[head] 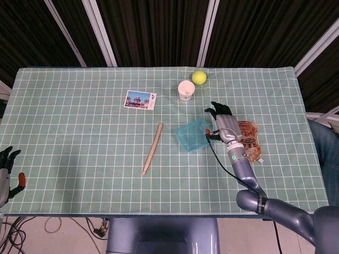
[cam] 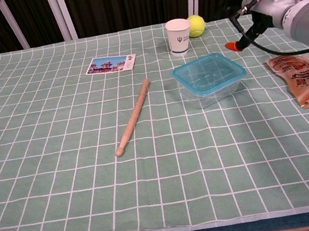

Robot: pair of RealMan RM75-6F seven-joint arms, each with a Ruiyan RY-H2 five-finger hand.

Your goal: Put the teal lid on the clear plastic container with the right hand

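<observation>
Now one teal lid (cam: 208,72) atop one clear container (cam: 213,90), right hand (cam: 249,16) empty, fingers spread.

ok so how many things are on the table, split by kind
containers: 2, the clear plastic container wearing its teal lid, and a paper cup
balls: 1, tennis ball
sticks: 1, wooden stick
cards: 1, postcard
snack packets: 1, brown pouch
total: 6

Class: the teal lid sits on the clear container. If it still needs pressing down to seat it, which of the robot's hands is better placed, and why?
Right. The right hand hovers open beside the teal lid; the left hand is over the table's far-left end.
</observation>
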